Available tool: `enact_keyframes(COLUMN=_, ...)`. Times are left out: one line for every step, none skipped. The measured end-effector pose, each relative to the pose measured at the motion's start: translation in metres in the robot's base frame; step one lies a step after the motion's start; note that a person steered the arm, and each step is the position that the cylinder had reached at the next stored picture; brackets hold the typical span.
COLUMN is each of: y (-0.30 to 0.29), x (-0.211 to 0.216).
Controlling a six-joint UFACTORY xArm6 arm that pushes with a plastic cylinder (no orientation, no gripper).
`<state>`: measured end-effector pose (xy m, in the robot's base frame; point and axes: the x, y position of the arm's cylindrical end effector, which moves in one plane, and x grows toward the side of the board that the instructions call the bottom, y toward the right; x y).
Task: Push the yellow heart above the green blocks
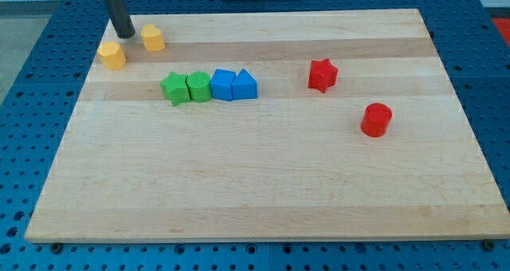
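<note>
Two yellow blocks [112, 55] [152, 38] flank your rod's tip [125, 35] at the view's top left; two green blocks [174, 88] [198, 87] lie below-right; no fingers exist to report.

dark rod, my tip [125, 35]; two yellow blocks [112, 55] [152, 38]; green star [174, 88]; green block [198, 87]; two blue blocks [223, 84] [245, 85]; red star [322, 75]; red cylinder [376, 119]; pale striped wood board [263, 183]; blue perforated surround [24, 104].

The small yellow heart-shaped block [112, 55] lies near the board's upper-left corner, well to the upper left of the green star-shaped block [174, 88]. The green cylinder [198, 87] touches the star's right side, both resting flat in a row.
</note>
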<state>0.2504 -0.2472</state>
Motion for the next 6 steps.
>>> enact_keyframes(y=0.018, x=0.006)
enact_keyframes(y=0.044, x=0.006)
enact_keyframes(y=0.074, x=0.006)
enact_keyframes(y=0.081, x=0.01)
enact_keyframes(y=0.064, x=0.008)
enact_keyframes(y=0.022, x=0.005)
